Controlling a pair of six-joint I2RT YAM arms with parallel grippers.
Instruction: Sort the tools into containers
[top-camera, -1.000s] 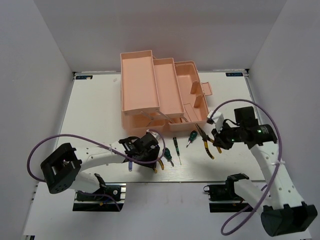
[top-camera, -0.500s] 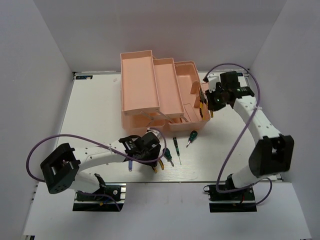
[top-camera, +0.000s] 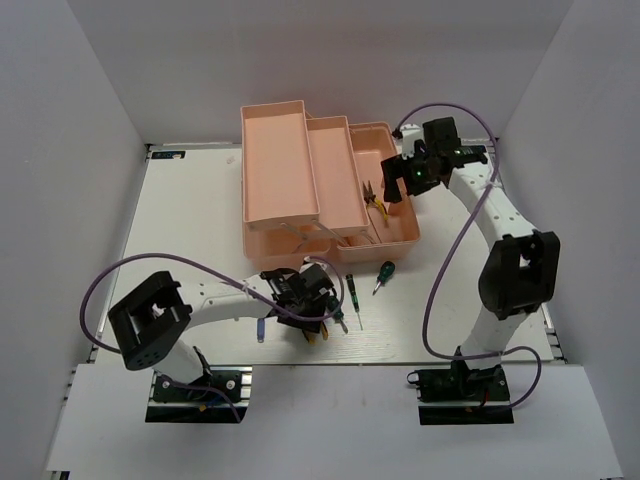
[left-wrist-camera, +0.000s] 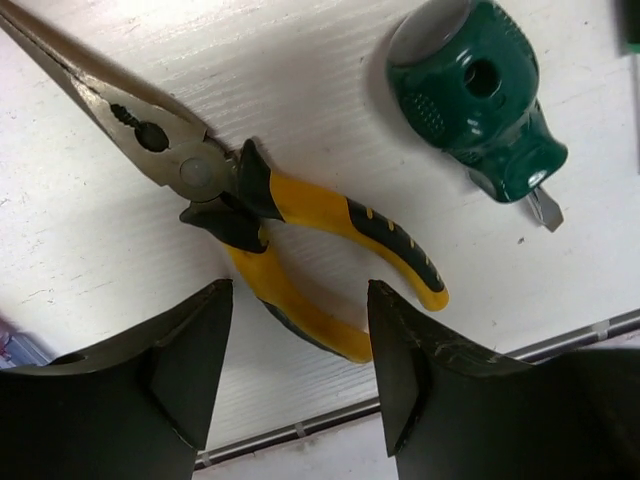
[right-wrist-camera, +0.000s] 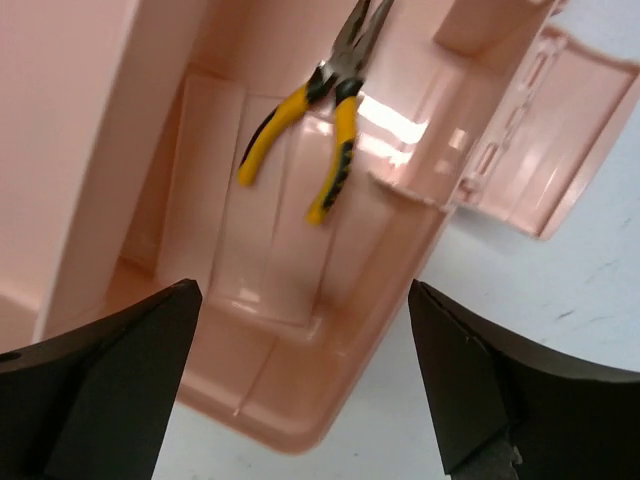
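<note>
Left gripper (left-wrist-camera: 298, 300): jaws open, holding nothing, low over the yellow-handled long-nose steel pliers (left-wrist-camera: 310, 205). These lie flat on the white table (top-camera: 190, 220) near its front edge, a bit left of the middle.

Key relation, from the left wrist view: the pliers' long axis runs diagonally, with the nose pointing away to the upper left and the handles trailing to the lower right. The nearer handle crosses the gap between the two fingers, so the jaws would close across the handles, not along them.

Watch the stubby dark-green-handled screwdriver (left-wrist-camera: 470, 95): it sits just beside the handle tips, on the right finger's side.

Right gripper (right-wrist-camera: 302, 300): jaws wide open and empty, above the right-hand compartment of the salmon-pink translucent plastic toolbox (top-camera: 285, 160) at the table's far edge. The second yellow-handled pliers (right-wrist-camera: 343, 130) are inside it. Left arm is clearly nearer the table pair.
</note>
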